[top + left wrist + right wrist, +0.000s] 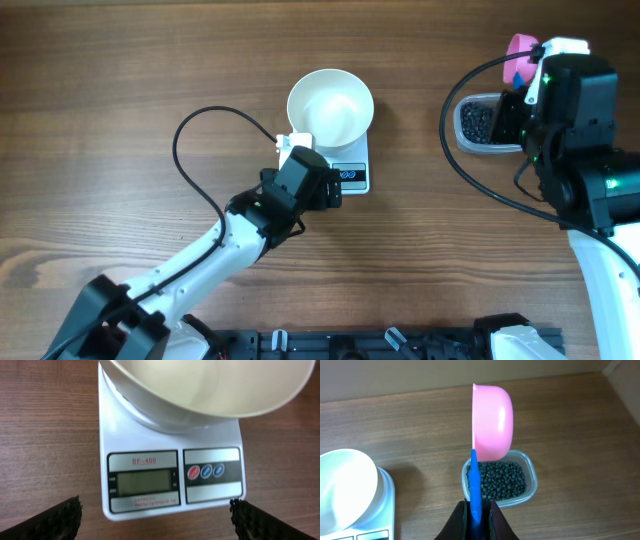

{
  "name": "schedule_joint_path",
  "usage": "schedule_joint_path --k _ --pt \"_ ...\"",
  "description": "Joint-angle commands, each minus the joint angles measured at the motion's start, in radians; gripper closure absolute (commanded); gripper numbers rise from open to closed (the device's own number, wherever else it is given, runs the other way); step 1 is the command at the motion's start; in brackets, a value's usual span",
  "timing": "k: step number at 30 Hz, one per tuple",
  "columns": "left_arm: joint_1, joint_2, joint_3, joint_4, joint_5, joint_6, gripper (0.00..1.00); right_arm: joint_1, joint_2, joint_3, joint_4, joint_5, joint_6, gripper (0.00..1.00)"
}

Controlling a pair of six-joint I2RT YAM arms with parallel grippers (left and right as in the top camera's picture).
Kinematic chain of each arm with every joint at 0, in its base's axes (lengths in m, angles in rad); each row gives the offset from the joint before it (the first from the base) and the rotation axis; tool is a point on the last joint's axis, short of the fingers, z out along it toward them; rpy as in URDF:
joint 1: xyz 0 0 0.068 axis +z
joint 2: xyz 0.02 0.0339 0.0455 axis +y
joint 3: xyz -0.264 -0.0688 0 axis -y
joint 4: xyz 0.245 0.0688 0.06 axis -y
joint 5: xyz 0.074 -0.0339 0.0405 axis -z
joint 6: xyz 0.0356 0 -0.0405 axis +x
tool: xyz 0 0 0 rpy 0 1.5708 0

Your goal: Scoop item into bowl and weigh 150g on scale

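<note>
Broadly, the wooden table (100,100) carries everything, with the two arms reaching in from the near edge. The left arm stretches to the middle and the right arm stands over the far right side.

The scale (357,160) sits mid-table with the bowl (330,105) resting on its platform. The bowl is white, glossy and empty, with no beans in it. Well apart to the right lies a clear plastic tub (532,477) holding the item (502,480), a dark loose heap that covers the tub's floor.

The right gripper (477,515) is clamped on the blue handle of a pink scoop (492,422). The scoop's cup is turned on its side above the tub, with its open face to the left (whether anything is in it cannot be told from here).

The left gripper (157,517) hangs at the scale's front edge with its jaws spread wide, holding nothing. One fingertip shows at each lower corner of the left wrist view. Between them the grey display (142,482) looks blank, and small round buttons (206,471) sit just beside it.

By my reading the work is at its start, with nothing weighed yet. The scale probably wants switching on and zeroing with the bowl aboard. After that the scoop must roll cup-up, dip into the beans and travel level to the bowl. A tilt on the way would scatter beans across the table.
</note>
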Motion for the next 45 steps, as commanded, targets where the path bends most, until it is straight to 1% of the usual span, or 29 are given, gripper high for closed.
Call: schedule_joint_path --k 1,6,12,22,28,33,38,45 --pt "0.006 0.034 -0.006 0.01 0.0 -0.024 0.0 -0.004 0.002 0.018 0.006 -0.02 0.01 0.96" --pt "0.006 0.056 -0.006 0.029 -0.069 -0.024 0.0 -0.004 0.002 0.018 0.006 -0.02 0.017 0.96" --pt "0.005 0.09 -0.006 0.047 -0.071 -0.024 0.0 -0.004 0.001 0.018 0.006 -0.02 0.017 0.96" --pt "0.003 0.121 -0.006 0.132 -0.071 -0.019 0.0 -0.004 0.001 0.018 0.015 -0.019 0.016 0.96" --pt "0.0 0.179 -0.006 0.135 -0.071 -0.016 0.0 -0.004 0.001 0.018 0.035 -0.019 0.016 0.96" --pt "0.0 0.182 -0.006 0.143 -0.076 -0.016 0.0 -0.004 0.001 0.018 0.037 -0.019 0.015 0.96" --pt "0.0 0.183 -0.006 0.153 -0.134 -0.016 0.0 -0.004 0.001 0.018 0.043 -0.019 0.016 0.96" --pt "-0.025 0.209 -0.006 0.172 -0.135 -0.012 0.0 -0.004 0.001 0.018 0.044 -0.019 0.016 0.96"
